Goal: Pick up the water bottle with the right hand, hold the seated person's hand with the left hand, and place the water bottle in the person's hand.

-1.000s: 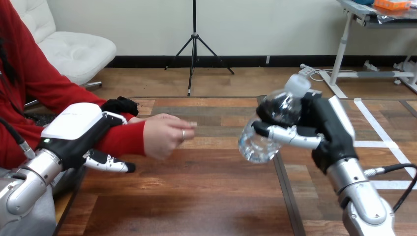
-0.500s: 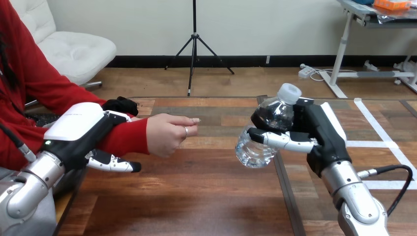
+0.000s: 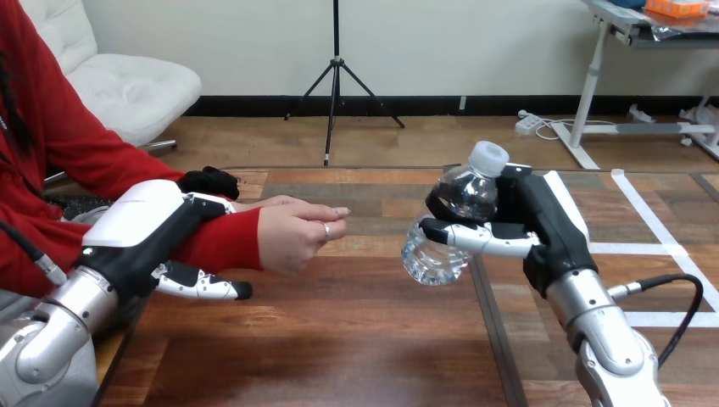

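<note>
At the left, my left hand (image 3: 144, 222) is closed round the person's forearm: its fingers (image 3: 203, 199) lie over the red sleeve and the thumb reaches under, though I cannot tell how firm the hold is. It sits on the forearm, not on the person's hand (image 3: 295, 238), so that hand is free to turn or pull away; this is my first worry. The person's hand is loosely closed, with no open palm to receive; if I bring the bottle (image 3: 448, 231) in now it can knock on the knuckles, and if I release there it can drop to the table (image 3: 339, 348) and roll. The bottle is in the air over the table, near the person's hand but apart from it, tilted with the cap (image 3: 489, 158) up. My right hand (image 3: 547, 222) is wrapped round its body; the plastic looks thin, so I judge a hard squeeze can dent it and a soft one can let it slip. I count two robot hands, one person's hand, one bottle with one cap, two tables.
</note>
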Controlling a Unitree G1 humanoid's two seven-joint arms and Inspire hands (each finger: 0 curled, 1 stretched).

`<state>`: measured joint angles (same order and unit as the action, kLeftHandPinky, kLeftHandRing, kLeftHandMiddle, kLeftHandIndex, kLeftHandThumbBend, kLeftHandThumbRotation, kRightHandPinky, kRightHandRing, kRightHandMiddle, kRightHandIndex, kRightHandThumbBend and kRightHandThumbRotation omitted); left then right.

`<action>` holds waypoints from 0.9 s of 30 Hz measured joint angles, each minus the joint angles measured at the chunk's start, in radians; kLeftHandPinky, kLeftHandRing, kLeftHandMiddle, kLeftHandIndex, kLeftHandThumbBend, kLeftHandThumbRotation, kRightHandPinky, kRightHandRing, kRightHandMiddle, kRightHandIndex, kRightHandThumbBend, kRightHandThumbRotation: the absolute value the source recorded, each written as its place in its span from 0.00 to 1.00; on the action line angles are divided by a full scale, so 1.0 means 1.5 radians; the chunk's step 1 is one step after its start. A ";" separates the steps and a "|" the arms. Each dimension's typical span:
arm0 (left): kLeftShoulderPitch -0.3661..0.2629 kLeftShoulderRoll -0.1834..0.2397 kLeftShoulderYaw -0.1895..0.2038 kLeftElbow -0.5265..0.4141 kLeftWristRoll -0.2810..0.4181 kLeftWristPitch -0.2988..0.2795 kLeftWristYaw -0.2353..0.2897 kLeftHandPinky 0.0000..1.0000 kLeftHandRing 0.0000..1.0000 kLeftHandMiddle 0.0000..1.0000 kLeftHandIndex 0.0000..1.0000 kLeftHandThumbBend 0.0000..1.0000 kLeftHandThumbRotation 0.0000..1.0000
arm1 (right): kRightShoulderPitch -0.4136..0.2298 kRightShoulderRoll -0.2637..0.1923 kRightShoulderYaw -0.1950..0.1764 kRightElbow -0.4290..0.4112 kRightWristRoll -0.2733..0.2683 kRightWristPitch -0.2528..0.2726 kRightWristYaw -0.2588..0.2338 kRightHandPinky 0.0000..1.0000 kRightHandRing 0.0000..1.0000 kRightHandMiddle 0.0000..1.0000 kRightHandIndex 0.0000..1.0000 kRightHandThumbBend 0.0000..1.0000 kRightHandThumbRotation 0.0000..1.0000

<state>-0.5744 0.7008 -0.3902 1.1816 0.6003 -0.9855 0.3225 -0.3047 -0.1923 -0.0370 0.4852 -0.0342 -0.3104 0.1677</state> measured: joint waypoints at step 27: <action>0.038 -0.025 0.026 -0.077 -0.012 -0.008 -0.007 0.40 0.46 0.52 0.54 0.76 0.24 | -0.033 0.024 0.016 0.022 -0.005 0.001 -0.005 0.24 0.28 0.40 0.41 0.82 0.00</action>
<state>-0.5169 0.6637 -0.3515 1.0665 0.5816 -0.9969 0.3120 -0.3544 -0.1557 -0.0129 0.5179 -0.0423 -0.3092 0.1607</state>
